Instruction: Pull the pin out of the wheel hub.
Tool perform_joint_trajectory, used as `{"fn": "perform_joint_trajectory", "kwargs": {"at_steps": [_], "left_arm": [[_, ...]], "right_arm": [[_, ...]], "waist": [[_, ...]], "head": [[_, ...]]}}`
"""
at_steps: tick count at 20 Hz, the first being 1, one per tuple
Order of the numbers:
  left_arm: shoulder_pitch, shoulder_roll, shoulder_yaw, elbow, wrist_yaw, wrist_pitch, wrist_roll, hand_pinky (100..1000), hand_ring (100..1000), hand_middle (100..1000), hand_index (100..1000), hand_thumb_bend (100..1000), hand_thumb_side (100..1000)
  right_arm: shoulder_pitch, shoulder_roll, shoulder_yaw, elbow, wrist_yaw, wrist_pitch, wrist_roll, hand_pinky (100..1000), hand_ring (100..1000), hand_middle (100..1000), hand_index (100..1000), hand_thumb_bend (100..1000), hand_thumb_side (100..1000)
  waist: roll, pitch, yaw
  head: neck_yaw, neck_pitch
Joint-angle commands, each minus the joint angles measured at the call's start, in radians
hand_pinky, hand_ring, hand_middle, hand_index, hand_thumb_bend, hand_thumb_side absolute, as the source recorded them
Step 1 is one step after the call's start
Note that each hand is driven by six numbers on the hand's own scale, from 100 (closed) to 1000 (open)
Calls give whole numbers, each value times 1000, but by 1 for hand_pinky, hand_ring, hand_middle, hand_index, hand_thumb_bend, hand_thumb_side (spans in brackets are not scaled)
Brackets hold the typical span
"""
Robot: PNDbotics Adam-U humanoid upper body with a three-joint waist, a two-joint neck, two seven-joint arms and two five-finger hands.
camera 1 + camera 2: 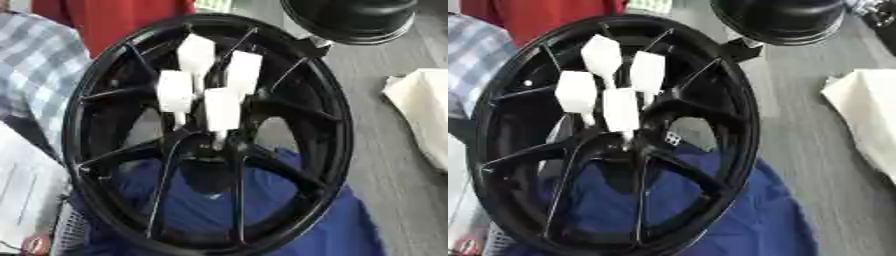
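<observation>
We are viewing the black wheel hub [210,135] standing tilted on a blue cloth [289,215] spread over the grey floor [385,150]. Four white pins [220,110] are sitting clustered at its centre. Neither hand is showing.

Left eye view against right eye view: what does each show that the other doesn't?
The left eye view shows more of the white panel at the lower left and of the checked cloth left of the rim. Only the right eye view shows a small bright spot on the rim's inner left wall. Both share the black wheel hub standing on blue cloth, four white pins clustered at its centre, a black round object at the top and a cream cloth to the right. Neither shows a robot hand.
</observation>
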Motion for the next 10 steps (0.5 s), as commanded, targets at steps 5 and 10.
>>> {"fn": "perform_joint_trajectory", "kwargs": {"at_steps": [5,10], "left_arm": [[-10,33,-2,-17,1,6,-7,809,776,723,803,647,462],[-8,36,-5,-17,0,9,-12,809,775,723,803,644,462]], "right_arm": [[-64,-93,19,-21,27,-45,69,886,777,783,813,100,415],[-161,-182,98,-21,180,-149,339,870,789,775,808,100,402]], "waist": [[-2,-16,3],[-9,-22,4]], "head": [[-8,2],[-18,0]]}}
